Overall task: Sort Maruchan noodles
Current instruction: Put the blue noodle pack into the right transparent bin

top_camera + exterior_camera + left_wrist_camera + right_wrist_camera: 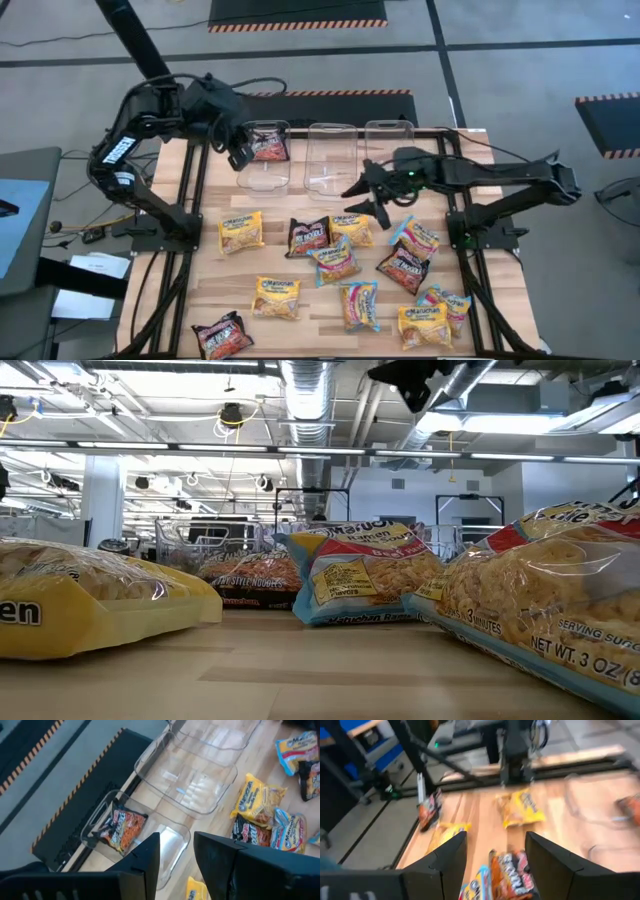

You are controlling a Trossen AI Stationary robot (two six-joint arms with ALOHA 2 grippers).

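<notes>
Packets everywhere on the wooden table (pixel 300 325), and one dark maroon packet (pixel 270 148) already lies inside the left clear tub (pixel 264 168), at its far end. The left gripper (pixel 240 150) hangs just beside that packet, over the tub's left edge, jaws parted with nothing between them. Its wrist view looks down past both dark fingers (pixel 145 860) and finds the maroon packet (pixel 119 829) resting flat on the tub floor, clear of the fingertips.

Over to the right gripper (pixel 370 200): it hovers above the table just in front of the middle tub (pixel 331 160), jaws spread wide and empty. Directly below and beside it sit a yellow packet (pixel 352 229) and another dark packet (pixel 308 237), neither touched. The right tub (pixel 389 140) holds no packet that I can see.

The high view lays out the whole spread: yellow packet at left (pixel 241 231), another yellow (pixel 276 297), a maroon one at the near-left corner (pixel 222 335), blue-and-pink ones mid-table (pixel 335 262), more clustered at right. The low view gives none of that layout; it shows a blue-trimmed packet (pixel 365 575) lying tilted between big near packets, and only a dark part of an arm high above. The right wrist view adds a blue-trimmed packet (pixel 521 808) and a dark one (pixel 510 872) between its own fingers (pixel 447 857), lying well below them.
</notes>
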